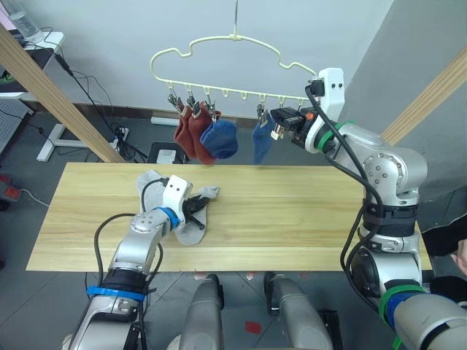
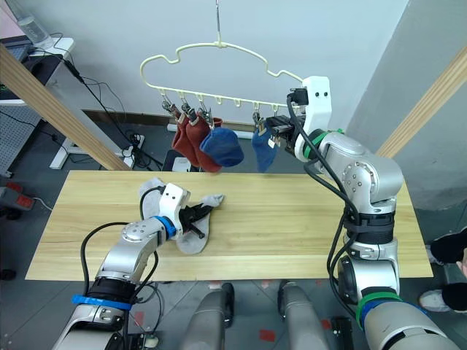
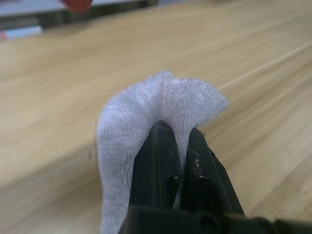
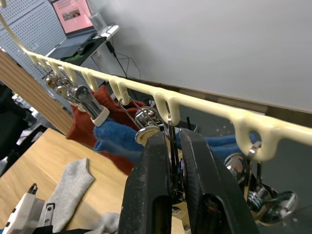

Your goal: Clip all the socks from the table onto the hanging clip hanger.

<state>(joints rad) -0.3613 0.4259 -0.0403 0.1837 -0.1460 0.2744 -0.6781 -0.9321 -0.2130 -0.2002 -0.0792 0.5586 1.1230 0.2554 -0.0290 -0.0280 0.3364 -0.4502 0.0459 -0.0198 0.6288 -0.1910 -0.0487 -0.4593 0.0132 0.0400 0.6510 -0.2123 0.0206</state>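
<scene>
Four socks already hang from the clip hanger (image 1: 219, 65): two rust red socks (image 1: 191, 133) at its left end, a blue sock (image 1: 220, 138) bunched just beside them, and a second blue sock (image 1: 263, 142) further right. Two light grey socks remain on the table (image 1: 306, 211). One grey sock (image 1: 195, 219) is pinched in the left gripper (image 3: 176, 134), whose black fingers are drawn together on a raised fold of the knit while the rest of the sock lies on the wood. The other grey sock (image 1: 149, 180) lies flat just behind that arm, partly hidden by it.

The right gripper (image 1: 279, 122) is raised to the hanger's bar, at an empty clip just right of the one (image 4: 171, 146) holding the second blue sock. Its fingers stand nearly together with the clip's thin metal between them; they appear to press it, though actual contact is hard to confirm. A slanted wooden pole (image 1: 58, 95) stands at the far left.
</scene>
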